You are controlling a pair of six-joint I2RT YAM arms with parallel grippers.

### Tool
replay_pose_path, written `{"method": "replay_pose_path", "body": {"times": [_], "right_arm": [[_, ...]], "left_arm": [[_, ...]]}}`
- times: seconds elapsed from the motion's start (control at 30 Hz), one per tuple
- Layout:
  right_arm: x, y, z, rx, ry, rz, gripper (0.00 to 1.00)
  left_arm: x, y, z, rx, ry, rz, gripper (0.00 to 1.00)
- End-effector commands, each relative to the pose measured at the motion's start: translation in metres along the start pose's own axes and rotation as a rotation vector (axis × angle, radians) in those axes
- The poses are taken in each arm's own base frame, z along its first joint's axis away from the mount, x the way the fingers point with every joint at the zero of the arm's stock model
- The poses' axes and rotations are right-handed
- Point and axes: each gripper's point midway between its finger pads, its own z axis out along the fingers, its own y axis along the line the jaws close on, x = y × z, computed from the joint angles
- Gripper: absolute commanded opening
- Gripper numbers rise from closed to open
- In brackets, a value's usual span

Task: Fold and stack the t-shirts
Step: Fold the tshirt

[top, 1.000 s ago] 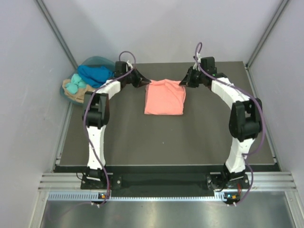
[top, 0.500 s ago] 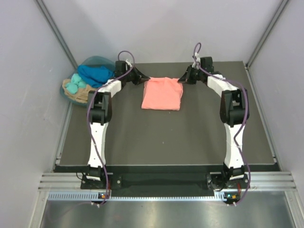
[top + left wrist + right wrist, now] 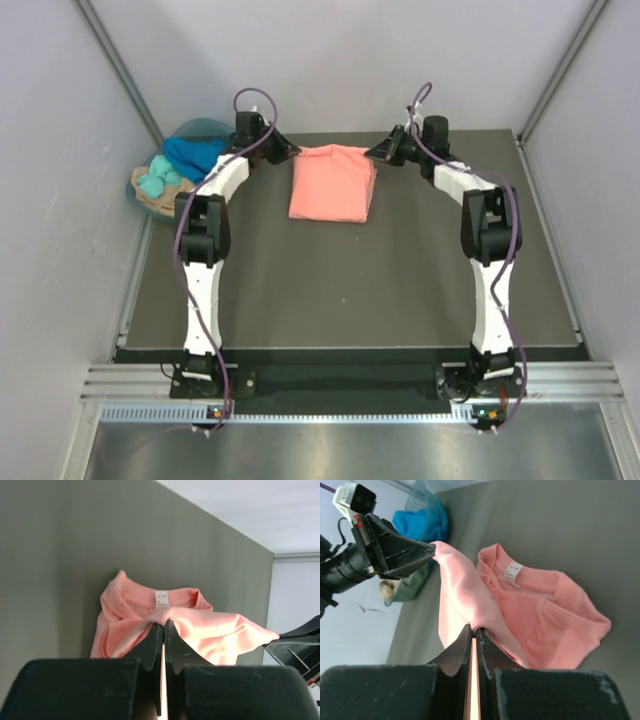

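Observation:
A salmon-pink t-shirt [image 3: 332,184], folded, lies at the back middle of the dark table [image 3: 350,290]. Its far edge is lifted off the table between my two grippers. My left gripper [image 3: 290,150] is shut on its far left corner; in the left wrist view [image 3: 163,625] the jaws pinch the pink cloth [image 3: 200,630], and the collar tag [image 3: 161,599] shows beyond. My right gripper [image 3: 378,152] is shut on the far right corner; in the right wrist view [image 3: 474,629] the cloth [image 3: 540,625] hangs from the pinch.
A heap of t-shirts, blue [image 3: 200,152], teal [image 3: 155,182] and tan, sits in a basket off the table's back left corner. It also shows in the right wrist view [image 3: 422,525]. Grey walls enclose the table at the back and sides.
Both grippers have moved toward the back and a little left, taking the pink t-shirt with them. The shirt now lies further back and left, its far edge raised.

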Motion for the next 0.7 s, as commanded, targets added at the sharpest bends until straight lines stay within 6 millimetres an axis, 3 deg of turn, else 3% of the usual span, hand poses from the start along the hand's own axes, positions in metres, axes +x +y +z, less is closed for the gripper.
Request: {"method": "replay_pose_path", "body": {"times": [0.0,0.13,0.27,0.3,0.37,0.4,0.47,0.53,0.57,0.6,0.67], "right_arm": [[-0.013,0.004,0.017,-0.105,-0.052,0.021,0.0],[-0.014,-0.013,0.023,-0.087,-0.07,0.037,0.01],[-0.017,-0.028,0.025,-0.07,-0.074,0.055,0.04],[-0.018,-0.027,0.024,-0.071,-0.076,0.05,0.08],[-0.023,-0.029,0.017,-0.053,-0.089,0.043,0.11],[-0.025,-0.032,0.013,-0.038,-0.099,0.046,0.09],[-0.03,-0.033,-0.001,-0.024,-0.125,0.051,0.08],[-0.035,-0.033,-0.009,-0.014,-0.14,0.047,0.13],[-0.042,-0.034,-0.014,-0.005,-0.148,0.038,0.16],[-0.039,-0.035,-0.015,0.002,-0.131,0.053,0.26],[-0.039,-0.036,-0.019,-0.004,-0.121,0.059,0.29]], "left_arm": [[-0.022,0.007,0.013,0.036,-0.038,0.041,0.0],[-0.018,0.012,0.035,0.124,-0.023,0.054,0.01],[-0.03,-0.002,0.037,0.196,-0.069,0.08,0.07],[-0.032,-0.005,0.037,0.214,-0.074,0.089,0.09],[-0.035,-0.014,0.034,0.233,-0.082,0.101,0.16],[-0.037,-0.017,0.031,0.236,-0.084,0.11,0.3],[-0.042,-0.026,0.02,0.223,-0.091,0.134,0.43],[-0.051,-0.044,0.002,0.238,-0.112,0.157,0.43],[-0.046,-0.038,0.0,0.213,-0.108,0.16,0.43],[-0.043,-0.037,-0.004,0.194,-0.106,0.165,0.44],[-0.043,-0.035,-0.018,0.123,-0.139,0.23,0.47]]}}
